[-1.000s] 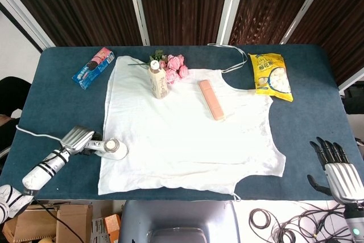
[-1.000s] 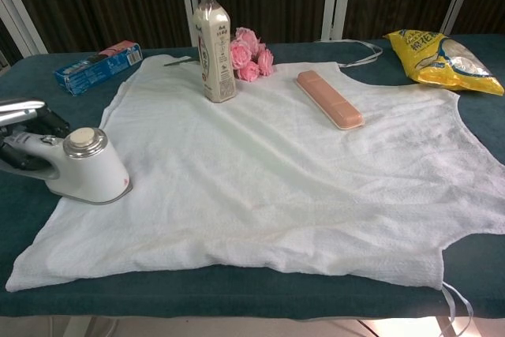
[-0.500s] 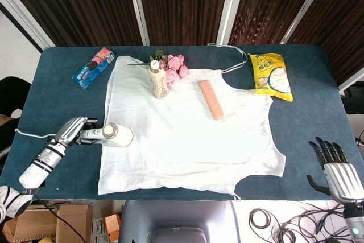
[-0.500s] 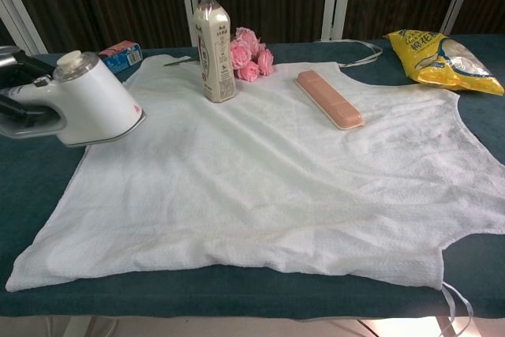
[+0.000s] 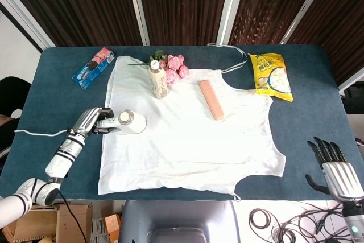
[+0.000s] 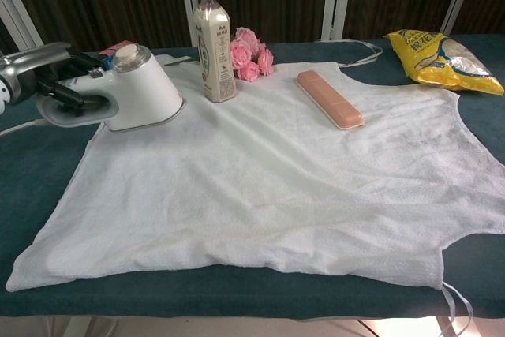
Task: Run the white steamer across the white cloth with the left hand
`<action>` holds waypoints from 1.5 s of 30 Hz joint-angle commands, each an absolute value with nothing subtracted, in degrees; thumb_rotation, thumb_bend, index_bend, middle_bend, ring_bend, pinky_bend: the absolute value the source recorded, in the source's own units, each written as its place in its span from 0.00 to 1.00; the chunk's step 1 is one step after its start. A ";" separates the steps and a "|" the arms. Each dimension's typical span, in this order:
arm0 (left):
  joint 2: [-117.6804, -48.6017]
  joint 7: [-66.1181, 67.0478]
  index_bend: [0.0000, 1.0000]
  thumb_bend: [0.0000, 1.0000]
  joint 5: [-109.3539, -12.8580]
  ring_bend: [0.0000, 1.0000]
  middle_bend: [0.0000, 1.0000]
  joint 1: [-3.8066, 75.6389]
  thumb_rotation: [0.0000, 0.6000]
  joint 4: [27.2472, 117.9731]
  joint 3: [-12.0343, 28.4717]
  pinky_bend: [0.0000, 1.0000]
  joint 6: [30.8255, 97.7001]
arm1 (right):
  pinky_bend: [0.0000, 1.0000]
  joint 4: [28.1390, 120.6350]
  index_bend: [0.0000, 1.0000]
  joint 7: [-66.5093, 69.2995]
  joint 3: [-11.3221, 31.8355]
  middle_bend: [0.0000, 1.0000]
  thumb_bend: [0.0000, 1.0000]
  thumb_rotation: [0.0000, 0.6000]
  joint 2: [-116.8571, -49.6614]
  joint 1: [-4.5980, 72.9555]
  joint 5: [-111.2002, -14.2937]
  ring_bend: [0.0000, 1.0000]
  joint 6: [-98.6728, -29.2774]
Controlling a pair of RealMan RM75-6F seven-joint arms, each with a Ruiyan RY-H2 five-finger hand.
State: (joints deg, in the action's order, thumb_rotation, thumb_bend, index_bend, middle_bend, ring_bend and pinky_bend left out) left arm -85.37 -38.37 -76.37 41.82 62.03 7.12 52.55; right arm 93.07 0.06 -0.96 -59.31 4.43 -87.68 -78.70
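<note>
The white cloth (image 5: 187, 129) (image 6: 276, 179) lies spread over the blue table. My left hand (image 5: 94, 120) (image 6: 47, 76) grips the handle of the white steamer (image 5: 129, 123) (image 6: 138, 92), which sits over the cloth's left part, its nose pointing toward the middle. In the chest view its base looks slightly tilted up from the cloth. A white cord (image 5: 40, 134) trails off from it to the left. My right hand (image 5: 335, 172) hangs off the table's near right corner, fingers spread and holding nothing.
A drink bottle (image 5: 158, 81) (image 6: 215, 45) and pink roses (image 5: 175, 68) (image 6: 248, 53) stand at the cloth's far edge. A pink case (image 5: 211, 99) (image 6: 330, 99) lies on the cloth. A yellow snack bag (image 5: 271, 75) (image 6: 440, 59) and a blue cookie pack (image 5: 92, 68) sit on the table.
My left hand has carried the steamer from the cloth's near left edge farther away and to the right, above the cloth. The right hand has stayed put.
</note>
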 commanded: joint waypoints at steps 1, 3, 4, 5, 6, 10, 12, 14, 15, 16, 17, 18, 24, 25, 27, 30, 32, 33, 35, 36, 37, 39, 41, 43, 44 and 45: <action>-90.32 -24.55 1.00 0.53 -66.30 0.83 0.87 45.21 1.00 63.64 11.95 0.77 46.85 | 0.00 93.01 0.00 0.43 -0.96 0.00 0.26 1.00 -59.18 4.53 -87.70 0.00 -78.57; -92.07 -19.62 1.00 0.53 -63.21 0.83 0.87 46.37 1.00 63.27 12.87 0.77 45.71 | 0.00 92.96 0.00 0.71 -0.98 0.00 0.26 1.00 -59.08 4.59 -87.71 0.00 -78.46; -92.96 -17.42 1.00 0.53 -61.99 0.83 0.87 46.85 1.00 62.75 13.17 0.77 45.50 | 0.00 92.96 0.00 0.84 -1.00 0.00 0.26 1.00 -59.04 4.61 -87.75 0.00 -78.44; -93.85 -15.35 1.00 0.53 -60.85 0.83 0.87 47.30 1.00 62.16 13.41 0.77 45.32 | 0.00 92.95 0.00 0.97 -1.03 0.00 0.26 1.00 -58.99 4.61 -87.81 0.00 -78.44; -94.92 -13.04 1.00 0.53 -59.37 0.83 0.87 47.82 1.00 61.42 13.75 0.77 44.97 | 0.00 92.92 0.00 1.16 -1.08 0.00 0.26 1.00 -58.91 4.61 -87.94 0.00 -78.48; -96.96 -7.70 1.00 0.53 -55.89 0.83 0.87 48.75 1.00 60.06 14.25 0.77 43.91 | 0.00 92.76 0.00 1.86 -1.21 0.00 0.26 1.00 -58.65 4.53 -88.17 0.00 -78.64; -97.50 -5.34 1.00 0.52 -54.73 0.83 0.87 48.82 1.00 59.85 14.10 0.77 43.69 | 0.00 92.66 0.00 2.17 -1.23 0.00 0.26 1.00 -58.57 4.50 -88.23 0.00 -78.72; -97.66 -3.72 1.00 0.52 -53.93 0.83 0.87 48.82 1.00 59.95 14.02 0.77 43.47 | 0.00 92.63 0.00 2.33 -1.31 0.00 0.26 1.00 -58.51 4.46 -88.36 0.00 -78.79; -97.72 -2.77 1.00 0.52 -53.65 0.82 0.87 48.76 1.00 60.02 13.93 0.77 43.56 | 0.00 92.59 0.00 2.40 -1.34 0.00 0.26 1.00 -58.48 4.41 -88.43 0.00 -78.89; -97.72 -2.14 1.00 0.52 -53.44 0.82 0.87 48.70 1.00 60.16 13.90 0.77 43.64 | 0.00 92.58 0.00 2.44 -1.35 0.00 0.26 1.00 -58.47 4.37 -88.47 0.00 -78.98; -97.64 -1.62 1.00 0.52 -53.27 0.82 0.87 48.61 1.00 60.45 13.90 0.77 43.73 | 0.00 92.57 0.00 2.47 -1.36 0.00 0.26 1.00 -58.47 4.33 -88.51 0.00 -79.07; -97.40 -0.96 1.00 0.52 -53.16 0.82 0.87 48.46 1.00 60.98 13.88 0.77 43.92 | 0.00 92.56 0.00 2.52 -1.37 0.00 0.26 1.00 -58.46 4.29 -88.55 0.00 -79.16; -94.67 2.13 1.00 0.52 -53.21 0.82 0.87 46.80 1.00 65.19 13.00 0.77 45.45 | 0.00 92.56 0.00 2.20 -1.42 0.00 0.26 1.00 -58.62 4.27 -88.63 0.00 -79.21; -94.10 2.40 1.00 0.52 -53.27 0.82 0.87 46.38 1.00 66.09 12.79 0.77 45.77 | 0.00 92.57 0.00 2.12 -1.40 0.00 0.26 1.00 -58.64 4.27 -88.59 0.00 -79.22; -92.59 2.37 1.00 0.52 -53.42 0.82 0.87 45.24 1.00 68.68 12.45 0.77 46.34 | 0.00 92.61 0.00 1.98 -1.35 0.00 0.26 1.00 -58.70 4.25 -88.48 0.00 -79.24; -90.39 1.55 1.00 0.52 -54.06 0.82 0.87 43.91 1.00 72.86 12.18 0.77 46.67 | 0.00 92.68 0.00 1.59 -1.27 0.00 0.26 1.00 -58.83 4.29 -88.31 0.00 -79.17; -89.36 1.65 1.00 0.52 -54.76 0.82 0.87 43.41 1.00 74.87 11.83 0.77 46.99 | 0.00 92.77 0.00 1.35 -1.23 0.00 0.26 1.00 -58.91 4.31 -88.25 0.00 -79.17; -88.87 1.95 1.00 0.52 -55.19 0.82 0.87 43.12 1.00 75.98 11.49 0.77 47.24 | 0.00 92.81 0.00 1.17 -1.21 0.00 0.26 1.00 -58.98 4.30 -88.23 0.00 -79.20; -88.42 2.45 1.00 0.52 -55.71 0.82 0.87 42.75 1.00 77.35 11.00 0.77 47.62 | 0.00 92.87 0.00 0.95 -1.21 0.00 0.26 1.00 -59.06 4.31 -88.26 0.00 -79.22; -88.20 2.67 1.00 0.52 -56.03 0.82 0.87 42.53 1.00 78.19 10.72 0.77 47.80 | 0.00 92.89 0.00 0.79 -1.20 0.00 0.26 1.00 -59.12 4.33 -88.24 0.00 -79.19; -88.06 2.77 1.00 0.52 -56.24 0.82 0.87 42.39 1.00 78.80 10.52 0.77 47.86 | 0.00 92.90 0.00 0.70 -1.19 0.00 0.26 1.00 -59.15 4.36 -88.21 0.00 -79.14; -87.76 2.67 1.00 0.52 -56.68 0.82 0.87 42.10 1.00 80.24 10.22 0.77 47.84 | 0.00 92.94 0.00 0.54 -1.20 0.00 0.26 1.00 -59.20 4.43 -88.16 0.00 -78.96; -87.60 2.64 1.00 0.52 -57.08 0.82 0.87 42.00 1.00 81.06 10.09 0.77 47.83 | 0.00 92.96 0.00 0.40 -1.24 0.00 0.26 1.00 -59.24 4.50 -88.17 0.00 -78.81; -87.56 2.64 1.00 0.52 -57.20 0.82 0.87 41.98 1.00 81.28 10.08 0.77 47.83 | 0.00 92.98 0.00 0.36 -1.26 0.00 0.26 1.00 -59.25 4.53 -88.19 0.00 -78.75; -87.56 2.65 1.00 0.52 -57.23 0.82 0.87 41.98 1.00 81.34 10.08 0.77 47.82 | 0.00 92.98 0.00 0.36 -1.27 0.00 0.26 1.00 -59.25 4.54 -88.20 0.00 -78.74; -87.56 2.66 1.00 0.52 -57.26 0.82 0.87 41.99 1.00 81.39 10.09 0.77 47.82 | 0.00 92.99 0.00 0.36 -1.28 0.00 0.26 1.00 -59.25 4.54 -88.21 0.00 -78.73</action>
